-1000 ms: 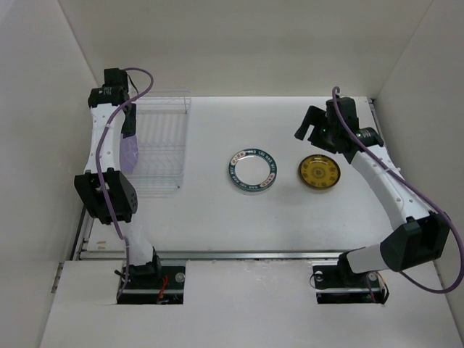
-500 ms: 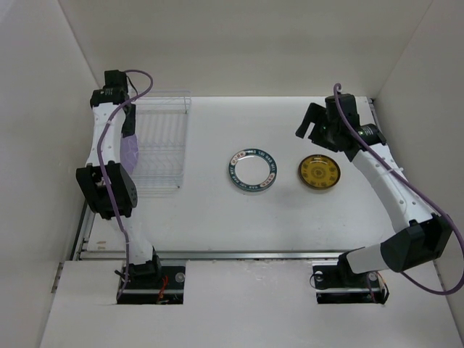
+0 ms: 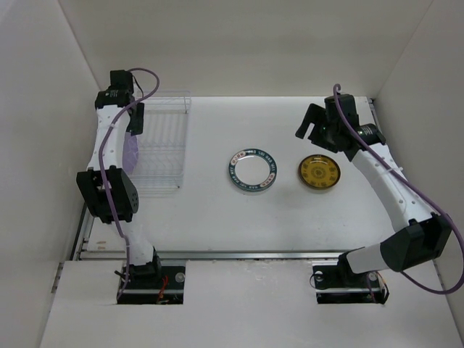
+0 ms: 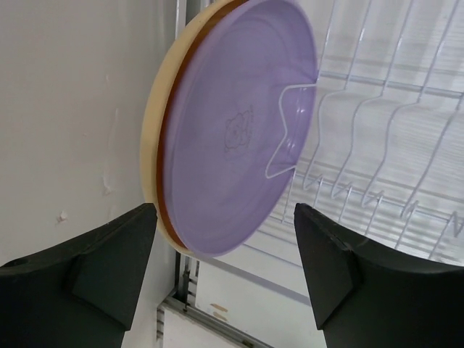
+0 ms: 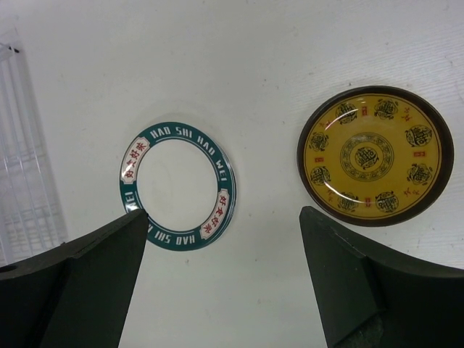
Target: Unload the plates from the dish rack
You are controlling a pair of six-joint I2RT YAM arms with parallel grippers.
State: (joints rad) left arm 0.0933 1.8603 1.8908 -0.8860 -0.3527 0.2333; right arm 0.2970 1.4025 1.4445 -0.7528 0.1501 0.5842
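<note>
A purple plate and a tan plate behind it stand on edge in the white wire dish rack (image 3: 163,141), at its left side (image 3: 129,152). My left gripper (image 4: 225,283) is open, with its fingers (image 4: 109,268) spread on either side just below the plates' lower edges and not touching them. In the top view it (image 3: 133,130) hangs over the rack's left rim. A white plate with a teal patterned rim (image 3: 252,171) and a small mustard-yellow plate (image 3: 320,174) lie flat on the table. My right gripper (image 3: 308,127) is open and empty, above them (image 5: 225,290).
The rack's other slots (image 4: 391,145) look empty. The left side wall (image 4: 72,109) stands close to the rack and the tan plate. In the right wrist view the rack's edge (image 5: 22,159) shows at the far left, beside the teal-rimmed plate (image 5: 179,185) and the yellow plate (image 5: 375,156).
My left arm has shifted slightly to the right, in over the rack, with its gripper still open by the tan plate. The right arm has not moved.
</note>
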